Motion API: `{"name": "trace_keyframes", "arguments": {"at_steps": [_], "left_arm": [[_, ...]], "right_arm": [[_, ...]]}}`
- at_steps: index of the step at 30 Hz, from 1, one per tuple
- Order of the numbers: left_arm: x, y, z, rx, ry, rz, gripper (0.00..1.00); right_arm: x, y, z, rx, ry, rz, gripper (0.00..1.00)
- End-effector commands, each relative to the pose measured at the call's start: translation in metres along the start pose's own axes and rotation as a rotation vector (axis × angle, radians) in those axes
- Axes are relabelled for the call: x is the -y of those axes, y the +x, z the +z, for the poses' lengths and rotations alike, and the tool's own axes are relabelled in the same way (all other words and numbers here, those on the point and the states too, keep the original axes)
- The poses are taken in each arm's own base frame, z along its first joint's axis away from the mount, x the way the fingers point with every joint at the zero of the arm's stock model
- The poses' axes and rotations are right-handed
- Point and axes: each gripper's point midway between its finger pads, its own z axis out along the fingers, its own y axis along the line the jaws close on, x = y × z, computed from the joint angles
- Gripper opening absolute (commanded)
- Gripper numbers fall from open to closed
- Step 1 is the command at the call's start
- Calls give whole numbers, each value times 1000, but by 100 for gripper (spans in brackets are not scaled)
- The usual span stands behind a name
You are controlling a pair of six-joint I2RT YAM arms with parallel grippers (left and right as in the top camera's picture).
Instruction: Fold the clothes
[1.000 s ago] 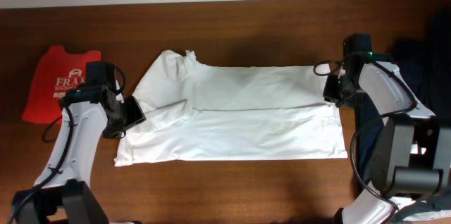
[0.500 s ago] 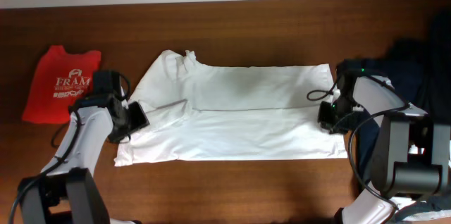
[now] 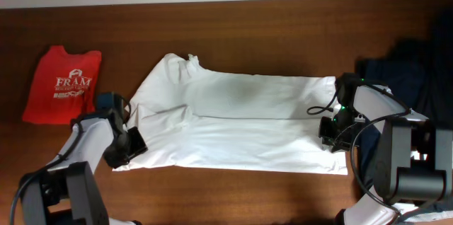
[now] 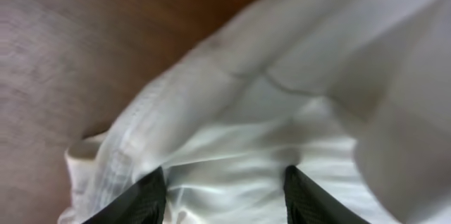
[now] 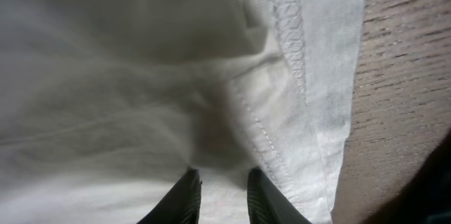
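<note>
The large white T-shirt [image 3: 241, 119] lies spread across the middle of the table, folded lengthwise, and its chest print is hidden. My left gripper [image 3: 129, 143] is at its lower left corner. In the left wrist view its fingers [image 4: 151, 199] stand partly apart with bunched white cloth [image 4: 232, 111] lying loose beneath them. My right gripper [image 3: 330, 131] is at the shirt's right edge. In the right wrist view its fingers [image 5: 189, 196] are close together, over the cloth beside the stitched hem [image 5: 289, 34]. The red "FRAM" shirt [image 3: 64, 83] lies folded at the far left.
A heap of dark navy clothes [image 3: 407, 76] lies at the right edge behind the right arm. The brown wooden table [image 3: 233, 197] shows in front of the white shirt. A pale wall strip runs along the back edge.
Both grippers have moved toward the table's front edge. The white shirt has slid that way with them, and its lower edge now lies closer to the front.
</note>
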Motion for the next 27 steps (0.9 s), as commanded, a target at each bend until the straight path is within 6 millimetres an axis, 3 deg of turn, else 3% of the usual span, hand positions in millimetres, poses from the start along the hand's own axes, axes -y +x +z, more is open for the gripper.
{"name": "trace_keyframes", "arguments": {"at_steps": [1, 3, 5, 9, 11, 13, 16, 18, 20, 23, 27], "left_arm": [[-27, 8, 4, -47, -47, -96, 53], [-31, 8, 2, -48, -39, -116, 53], [-26, -2, -14, 17, -12, -99, 53], [15, -31, -81, 237, 169, 43, 57], [46, -52, -126, 402, 252, 200, 63], [71, -68, -150, 490, 306, 289, 68], [111, -95, -169, 564, 407, 411, 70], [139, -123, -167, 577, 422, 501, 70], [157, -150, -149, 560, 401, 565, 73], [174, -184, -123, 530, 391, 580, 73], [190, -212, -84, 499, 389, 582, 73]], "right_arm": [[2, -1, 5, -9, 2, 1, 29], [1, -5, 2, 0, -1, 0, 29], [-2, -9, -7, 10, -8, 0, 30], [-15, -26, -46, 90, -71, -8, 42], [-21, -37, -85, 188, -100, -18, 63], [-28, -41, -111, 244, -136, -26, 79], [-36, -40, -136, 286, -186, -41, 84], [-36, -37, -137, 279, -187, -41, 84], [-35, -35, -136, 270, -185, -40, 84], [-35, -35, -136, 269, -185, -40, 84], [-35, -35, -136, 268, -184, -39, 84]]}}
